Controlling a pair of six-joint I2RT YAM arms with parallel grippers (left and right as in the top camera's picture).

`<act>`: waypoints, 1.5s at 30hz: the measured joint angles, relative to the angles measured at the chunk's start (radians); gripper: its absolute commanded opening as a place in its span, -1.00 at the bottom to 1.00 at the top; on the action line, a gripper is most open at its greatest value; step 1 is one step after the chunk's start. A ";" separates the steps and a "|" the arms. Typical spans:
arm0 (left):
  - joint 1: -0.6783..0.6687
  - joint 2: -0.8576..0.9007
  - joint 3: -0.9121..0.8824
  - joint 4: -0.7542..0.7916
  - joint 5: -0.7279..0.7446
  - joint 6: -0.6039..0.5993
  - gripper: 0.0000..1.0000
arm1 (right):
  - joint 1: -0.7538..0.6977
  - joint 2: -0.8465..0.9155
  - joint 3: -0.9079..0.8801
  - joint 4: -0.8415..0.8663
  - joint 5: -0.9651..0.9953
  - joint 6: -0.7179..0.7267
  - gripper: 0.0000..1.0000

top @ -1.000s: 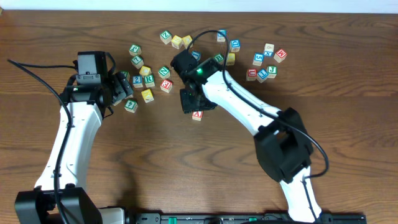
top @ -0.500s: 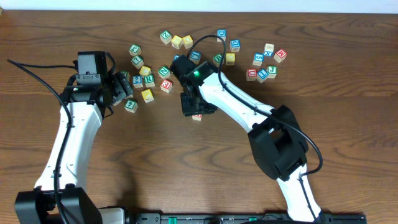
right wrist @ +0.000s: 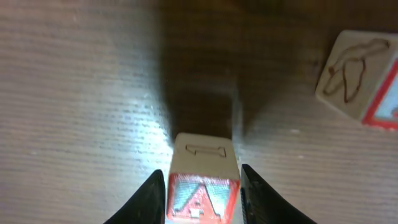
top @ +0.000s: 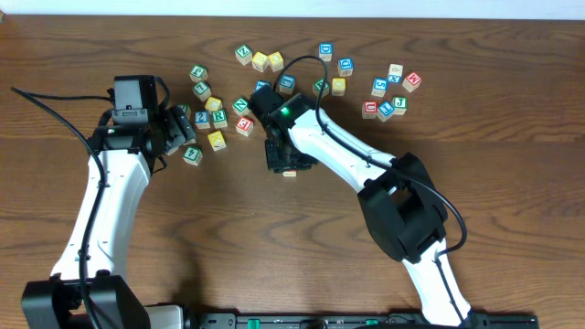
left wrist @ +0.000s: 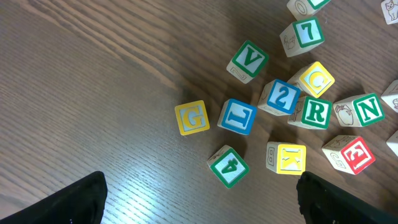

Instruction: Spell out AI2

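1. The right gripper stands straight over the A block. Its fingers flank the block's two sides with almost no gap. We cannot tell whether they are already squeezing it or only closing in.
2. The A block sits on the table near the middle, a little toward the far edge and clear of the scattered blocks behind it.
3. The left gripper hangs with its fingers wide apart and holds nothing. It is above the cluster toward the far left corner, where the blue 2 block lies touching its neighbours.
4. We judge the main risk to be a shallow or off-centre pinch, since the fingers seem to meet the block only near their tips. A lift could then let the block twist or drop.
5. A sideways nudge during closing could also slide the block toward the neighbouring block and spoil the spacing for the word.
6. The 2 is hemmed in, so reaching for it may knock the others.
7. From overhead the right wrist hides nearly all of the A block.
8. The wrist view shows the fingertips on either side of the block.
9. We cannot pick out an I block, because many letters are too small to read.
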 measured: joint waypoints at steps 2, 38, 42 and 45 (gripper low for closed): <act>0.000 0.000 0.000 0.000 0.000 0.000 0.92 | 0.000 0.000 0.000 0.010 0.003 0.000 -0.38; 0.000 0.000 0.000 0.000 0.000 0.000 0.93 | -0.090 0.000 0.000 0.140 0.060 0.002 -0.54; 0.000 0.000 0.000 0.000 0.000 0.000 0.92 | -0.098 0.000 0.000 0.140 0.060 0.002 -0.49; 0.000 0.000 0.000 0.000 0.000 0.000 0.92 | -0.098 0.000 0.000 0.139 0.060 0.005 -0.29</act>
